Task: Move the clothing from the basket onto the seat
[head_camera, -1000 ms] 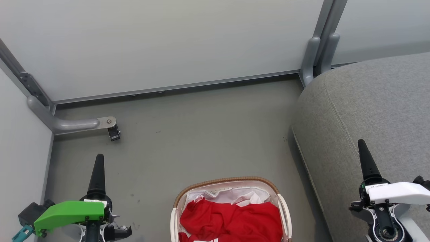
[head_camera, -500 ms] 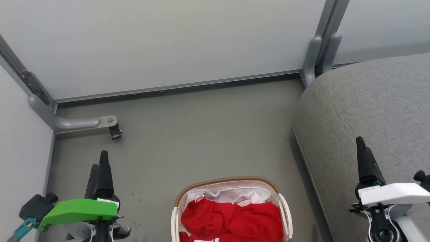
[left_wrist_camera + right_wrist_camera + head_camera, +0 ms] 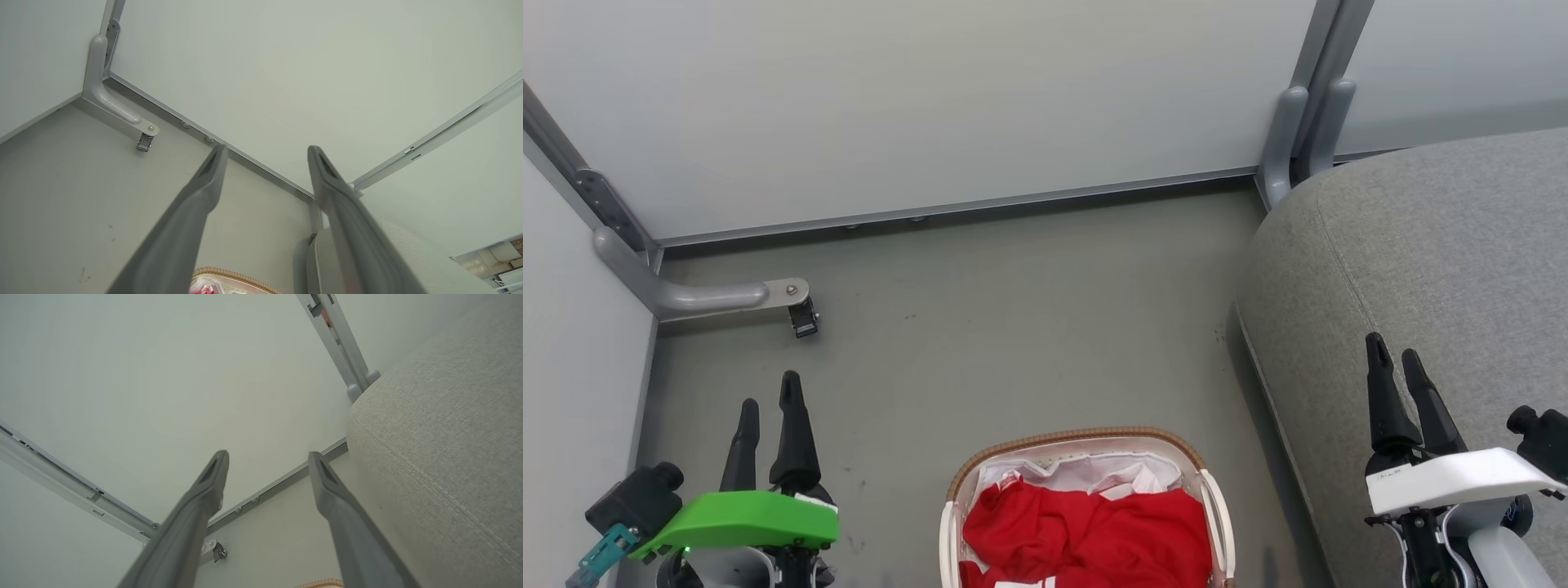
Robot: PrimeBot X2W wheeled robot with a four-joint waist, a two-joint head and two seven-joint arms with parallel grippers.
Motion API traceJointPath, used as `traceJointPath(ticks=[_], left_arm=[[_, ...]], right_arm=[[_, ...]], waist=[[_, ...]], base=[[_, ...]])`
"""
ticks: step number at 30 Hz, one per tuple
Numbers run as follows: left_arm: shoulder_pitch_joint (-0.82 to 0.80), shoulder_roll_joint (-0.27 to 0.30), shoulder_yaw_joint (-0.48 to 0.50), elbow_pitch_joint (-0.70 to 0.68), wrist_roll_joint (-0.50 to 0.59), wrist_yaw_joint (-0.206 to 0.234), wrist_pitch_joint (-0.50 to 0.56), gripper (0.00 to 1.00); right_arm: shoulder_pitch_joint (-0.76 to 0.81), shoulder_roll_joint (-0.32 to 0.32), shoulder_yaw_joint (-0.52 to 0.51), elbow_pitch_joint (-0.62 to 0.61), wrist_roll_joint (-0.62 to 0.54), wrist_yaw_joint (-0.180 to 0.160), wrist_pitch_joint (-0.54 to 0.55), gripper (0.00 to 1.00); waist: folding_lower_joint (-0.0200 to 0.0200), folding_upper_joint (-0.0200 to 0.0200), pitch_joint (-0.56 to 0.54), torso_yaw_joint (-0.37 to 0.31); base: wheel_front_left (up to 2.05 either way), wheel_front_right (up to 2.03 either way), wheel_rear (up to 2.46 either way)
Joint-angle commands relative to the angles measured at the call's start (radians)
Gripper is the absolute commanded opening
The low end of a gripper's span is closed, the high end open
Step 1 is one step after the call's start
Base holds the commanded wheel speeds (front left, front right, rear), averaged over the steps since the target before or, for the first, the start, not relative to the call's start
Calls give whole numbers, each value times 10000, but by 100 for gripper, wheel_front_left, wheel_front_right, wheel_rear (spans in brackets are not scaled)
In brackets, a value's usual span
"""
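The left gripper, under its green cover at the lower left of the head view, has its two dark fingers parted with nothing between them, pointing over the grey floor. The right gripper, under its white cover at the lower right, is likewise spread and empty, its fingers seen against the seat. In each wrist view, wall panel and floor show between the finger pair. The clothing, crumpled red fabric, lies in the basket on a white liner. The basket stands on the floor between the two grippers, apart from both and near the seat's front edge. A grey bracket with a small caster sits at the foot of the left wall.
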Motion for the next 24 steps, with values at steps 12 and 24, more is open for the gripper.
traceJointPath(ticks=[12,24], left_arm=[[194,85,-321,37,1782,13,-395,100],[340,97,-498,354,2888,11,-680,100]], right_arm=[[166,257,-355,2,-2181,2,-47,100],[282,505,-582,86,-3881,3,-56,100]], waist=[[0,0,16,39],[0,0,34,73]], base=[[0,0,0],[0,0,0]])
